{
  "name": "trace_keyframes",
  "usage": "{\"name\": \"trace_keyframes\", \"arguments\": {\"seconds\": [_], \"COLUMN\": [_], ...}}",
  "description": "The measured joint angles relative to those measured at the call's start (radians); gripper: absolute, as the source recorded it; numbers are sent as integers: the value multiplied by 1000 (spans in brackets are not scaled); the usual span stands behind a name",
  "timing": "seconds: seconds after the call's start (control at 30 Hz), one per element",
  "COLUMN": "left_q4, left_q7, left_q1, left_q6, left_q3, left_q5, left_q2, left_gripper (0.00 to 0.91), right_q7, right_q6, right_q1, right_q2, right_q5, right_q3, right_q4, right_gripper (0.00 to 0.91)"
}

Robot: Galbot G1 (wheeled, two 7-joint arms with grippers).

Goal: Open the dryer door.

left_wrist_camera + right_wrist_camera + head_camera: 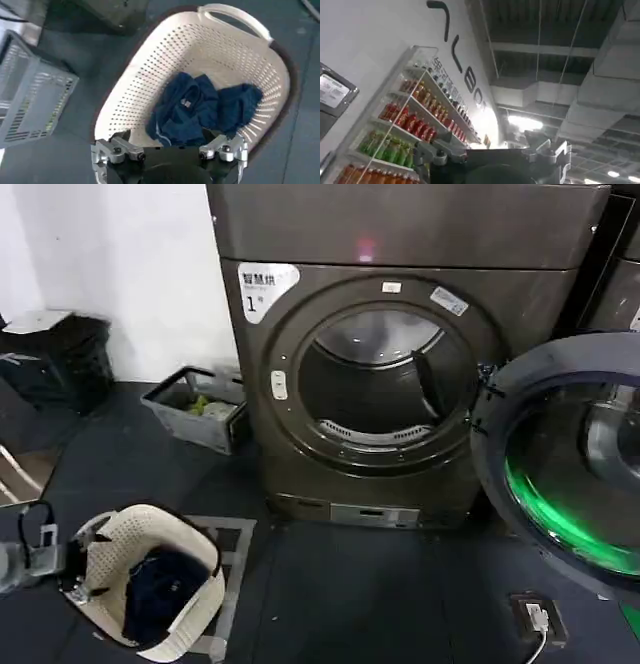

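The bronze-grey dryer [400,244] with the "1" sticker [262,289] stands ahead, its drum opening [385,384] uncovered. The dryer door [560,454] hangs wide open to the right, inner rim and tinted glass facing me with a green glint. My left gripper [45,559] is low at the left, open, right beside a white laundry basket [105,549]. In the left wrist view the left gripper [172,151] hovers at the basket [210,45] rim with nothing between its fingers. My right gripper [492,152] is open and points up at a ceiling and a drinks shelf.
Dark blue clothes [200,110] lie in the basket. A grey crate [195,409] sits on the floor left of the dryer, a black bag [60,359] farther left. A power socket [540,619] lies on the floor under the open door. Another machine [615,284] stands at the right.
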Motion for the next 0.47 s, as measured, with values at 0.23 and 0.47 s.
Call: {"name": "trace_keyframes", "arguments": {"seconds": [0.23, 0.47], "left_q4": [-1, 3], "left_q7": [8, 26], "left_q1": [-2, -4], "left_q6": [-3, -14], "left_q3": [-2, -4], "left_q5": [6, 2], "left_q2": [3, 16], "left_gripper": [907, 907], "right_q7": [-2, -2], "right_q6": [1, -5], "right_q1": [-6, -21], "right_q2": [6, 9], "right_q5": [1, 0], "right_q3": [6, 28], "right_q4": [2, -2], "right_gripper": [907, 907]}}
